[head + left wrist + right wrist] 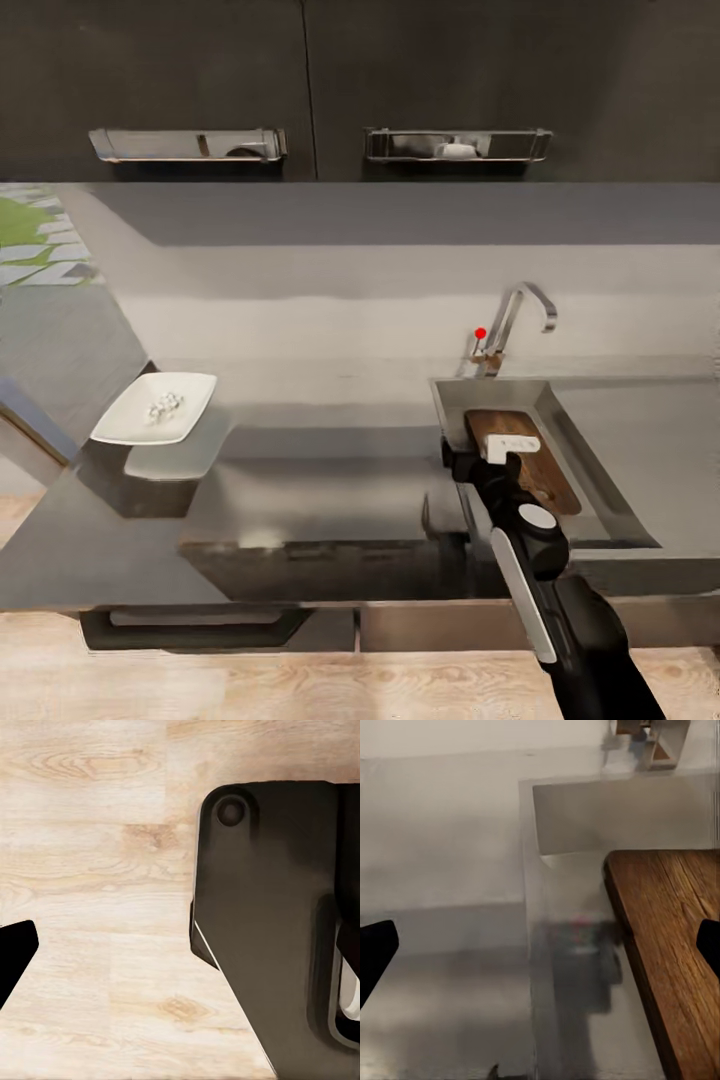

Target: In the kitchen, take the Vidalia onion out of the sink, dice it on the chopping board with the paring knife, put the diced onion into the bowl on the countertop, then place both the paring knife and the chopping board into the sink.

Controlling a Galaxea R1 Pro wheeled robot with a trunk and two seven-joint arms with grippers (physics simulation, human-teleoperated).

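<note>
The right arm reaches in from the near right of the head view, and its gripper point(478, 452) hovers over the left side of the sink point(600, 500), at the far left part of the chopping board point(525, 460). In the right wrist view the two dark fingertips point(375, 952) stand wide apart at either side, with nothing between them, so the right gripper is spread and empty. The board lies inside the basin, tilted against its slope, under the tall chrome tap point(515, 325) with its small red knob point(480, 333).

Far to the left on the glossy grey countertop point(330, 470), well apart from the sink, sits the white square bowl point(190, 410), with the diced onion point(165, 405) as a small heap of white cubes inside it.

The left wrist view looks down on a pale wooden floor point(90, 870) and a dark part of the robot's body point(270, 930); two dark fingertips show wide apart, one at either edge, so the left gripper is spread.

By my reading the task is nearly over: the onion is diced and bowled, and the board appears to be in the sink and released. The paring knife cannot be made out, so whether it too is in the sink is uncertain.
</note>
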